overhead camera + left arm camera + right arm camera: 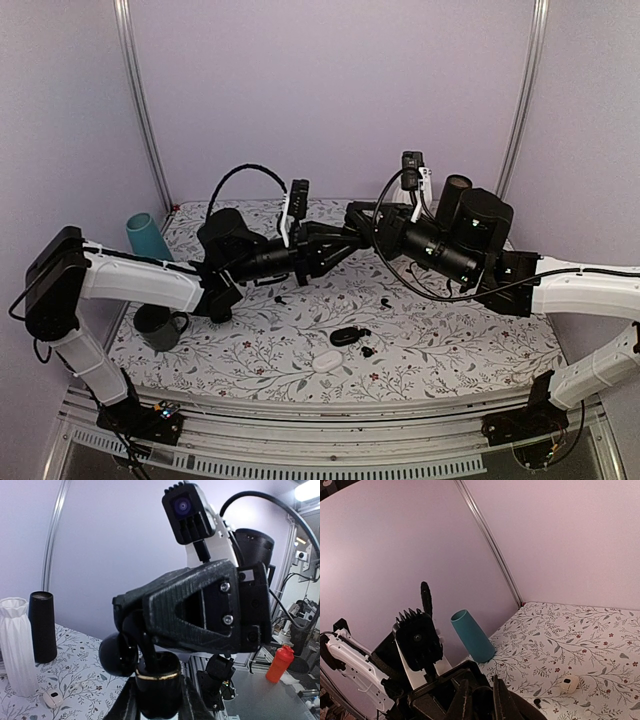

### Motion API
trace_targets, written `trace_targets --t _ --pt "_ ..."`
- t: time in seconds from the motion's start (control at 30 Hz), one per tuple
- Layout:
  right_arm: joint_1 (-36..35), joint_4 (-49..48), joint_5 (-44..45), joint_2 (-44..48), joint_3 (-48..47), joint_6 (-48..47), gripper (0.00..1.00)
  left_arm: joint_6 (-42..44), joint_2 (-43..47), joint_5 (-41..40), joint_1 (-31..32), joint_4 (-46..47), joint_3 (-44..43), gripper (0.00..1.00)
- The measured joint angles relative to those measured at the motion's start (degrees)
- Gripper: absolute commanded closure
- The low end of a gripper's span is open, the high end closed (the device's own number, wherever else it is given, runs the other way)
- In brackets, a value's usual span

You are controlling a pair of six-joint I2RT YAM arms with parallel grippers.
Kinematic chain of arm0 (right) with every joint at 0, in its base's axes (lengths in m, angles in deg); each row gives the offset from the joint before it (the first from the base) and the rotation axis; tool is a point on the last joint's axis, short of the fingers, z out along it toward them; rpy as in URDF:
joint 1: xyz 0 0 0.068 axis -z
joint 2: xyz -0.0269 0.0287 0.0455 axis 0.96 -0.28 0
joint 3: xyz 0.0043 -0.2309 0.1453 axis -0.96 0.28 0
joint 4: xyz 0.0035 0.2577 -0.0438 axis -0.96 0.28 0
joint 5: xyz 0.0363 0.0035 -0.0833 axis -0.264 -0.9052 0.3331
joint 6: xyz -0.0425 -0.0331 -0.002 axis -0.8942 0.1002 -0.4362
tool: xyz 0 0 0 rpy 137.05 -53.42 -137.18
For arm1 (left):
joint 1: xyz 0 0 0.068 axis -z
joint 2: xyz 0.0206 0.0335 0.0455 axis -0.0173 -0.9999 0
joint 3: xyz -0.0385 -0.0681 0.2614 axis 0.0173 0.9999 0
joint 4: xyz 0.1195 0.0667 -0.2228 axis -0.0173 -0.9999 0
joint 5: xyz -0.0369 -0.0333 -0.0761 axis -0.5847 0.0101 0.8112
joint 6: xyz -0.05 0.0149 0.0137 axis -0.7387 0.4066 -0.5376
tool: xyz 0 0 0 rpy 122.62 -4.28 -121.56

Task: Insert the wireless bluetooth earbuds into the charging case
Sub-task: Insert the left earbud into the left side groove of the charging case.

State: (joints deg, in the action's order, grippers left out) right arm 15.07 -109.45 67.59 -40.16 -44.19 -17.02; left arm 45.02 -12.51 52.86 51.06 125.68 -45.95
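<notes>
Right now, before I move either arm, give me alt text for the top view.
The left end effector and right end effector face each other, tips close together, above a floral table; whether they hold anything is hidden here. On the table lie a black case, a white case and tiny black earbuds.

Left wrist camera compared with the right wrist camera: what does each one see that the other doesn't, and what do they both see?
Only the left wrist view shows the white ribbed vase, the black cylinder beside it, a red bottle beyond the table, and the black gold-ringed object that the left gripper is shut on. Only the right wrist view shows the teal cup by the corner post. Both show the floral tablecloth, the purple wall, and the left gripper close up against the right gripper.
</notes>
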Motion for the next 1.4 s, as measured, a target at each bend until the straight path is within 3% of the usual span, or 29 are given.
trace_targets --t 0.93,1.4 --pt "-0.20 -1.75 0.79 -1.20 0.00 1.36 0.90 13.70 2.03 -11.72 2.60 -0.24 2.14 1.00" --pt "-0.94 -2.43 -2.03 -0.11 0.00 0.22 0.90 15.41 2.99 -7.93 2.75 1.64 2.99 1.00"
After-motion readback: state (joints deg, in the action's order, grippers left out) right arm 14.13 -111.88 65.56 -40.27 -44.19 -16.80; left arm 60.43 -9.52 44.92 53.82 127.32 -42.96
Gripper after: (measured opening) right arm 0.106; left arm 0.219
